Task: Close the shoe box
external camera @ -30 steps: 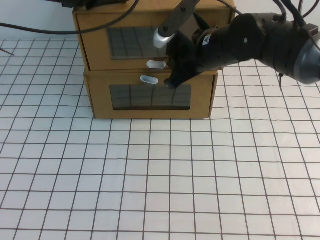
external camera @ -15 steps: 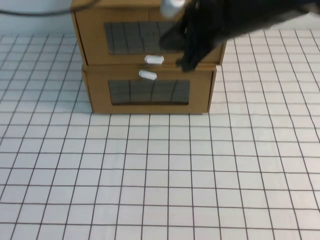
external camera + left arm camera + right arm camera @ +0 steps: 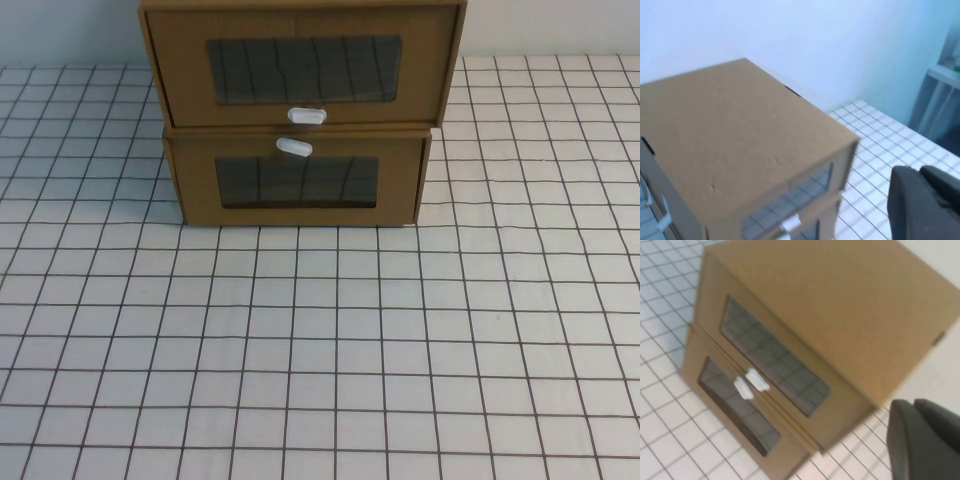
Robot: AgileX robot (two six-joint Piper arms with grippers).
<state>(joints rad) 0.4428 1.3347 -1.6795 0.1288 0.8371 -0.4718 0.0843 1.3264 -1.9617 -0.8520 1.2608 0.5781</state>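
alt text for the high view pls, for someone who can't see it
Two brown cardboard drawer boxes sit stacked at the far edge of a white gridded table. The upper one, the shoe box, has its white tab handle below its window; the lower box has its handle above its window. Both fronts look pushed in, and neither the left gripper nor the right gripper appears in this view.
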